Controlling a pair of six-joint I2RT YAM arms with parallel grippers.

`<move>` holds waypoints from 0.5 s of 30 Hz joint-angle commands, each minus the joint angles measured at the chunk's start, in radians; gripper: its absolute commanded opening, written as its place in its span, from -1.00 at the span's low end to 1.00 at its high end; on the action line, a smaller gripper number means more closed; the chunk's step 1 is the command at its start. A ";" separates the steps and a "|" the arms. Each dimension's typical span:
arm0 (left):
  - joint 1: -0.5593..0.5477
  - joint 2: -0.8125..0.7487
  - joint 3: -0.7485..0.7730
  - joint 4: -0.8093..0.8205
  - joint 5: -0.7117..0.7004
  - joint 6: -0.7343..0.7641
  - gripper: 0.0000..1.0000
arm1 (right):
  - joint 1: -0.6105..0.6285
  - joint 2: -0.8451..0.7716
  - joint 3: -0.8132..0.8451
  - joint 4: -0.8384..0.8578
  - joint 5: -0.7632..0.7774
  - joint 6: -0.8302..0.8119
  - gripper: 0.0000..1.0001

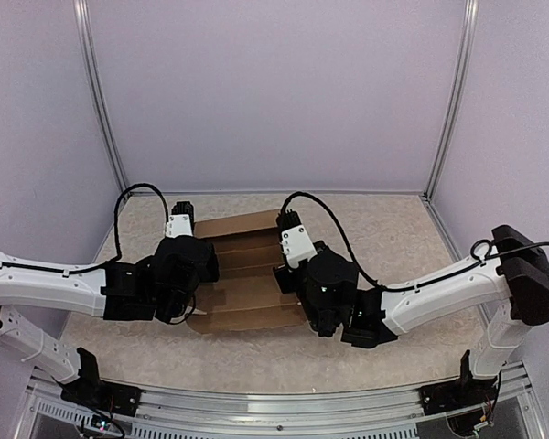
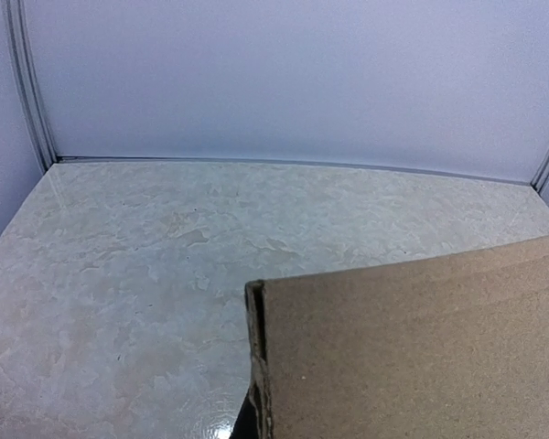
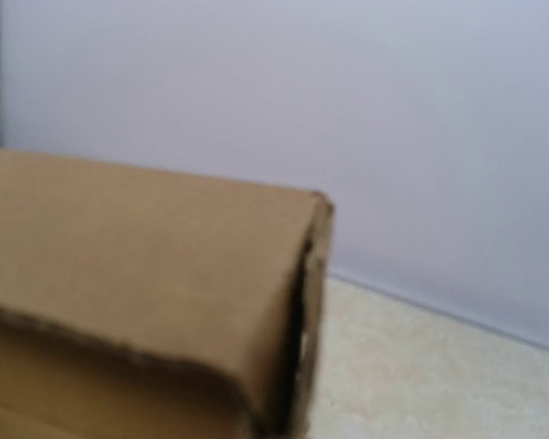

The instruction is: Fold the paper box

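Observation:
The paper box (image 1: 247,306) is a brown cardboard sheet with creased panels, lying between the two arms at the table's middle. My left gripper (image 1: 201,274) sits over its left edge and my right gripper (image 1: 290,274) over its right edge. The left wrist view has a doubled cardboard edge (image 2: 256,366) rising from the bottom of the frame, and the panel (image 2: 421,347) hides the fingers. The right wrist view is blurred. A folded cardboard flap (image 3: 137,274) with a gaping edge fills its lower left and covers the fingers. Both grippers look shut on the cardboard.
The table top (image 1: 393,238) is speckled beige, enclosed by lavender walls with metal posts (image 1: 448,101) at the back corners. A metal rail (image 1: 274,412) carrying both arm bases runs along the near edge.

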 commanded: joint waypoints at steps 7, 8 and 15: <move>-0.032 0.008 0.049 -0.030 0.075 0.006 -1.00 | 0.046 0.066 0.063 0.205 -0.046 -0.173 -1.00; -0.032 0.008 0.050 -0.032 0.074 0.007 -1.00 | 0.045 0.067 0.065 0.211 -0.042 -0.179 -1.00; -0.034 0.017 0.057 -0.038 0.073 0.005 -1.00 | 0.045 0.072 0.074 0.277 -0.037 -0.247 -0.79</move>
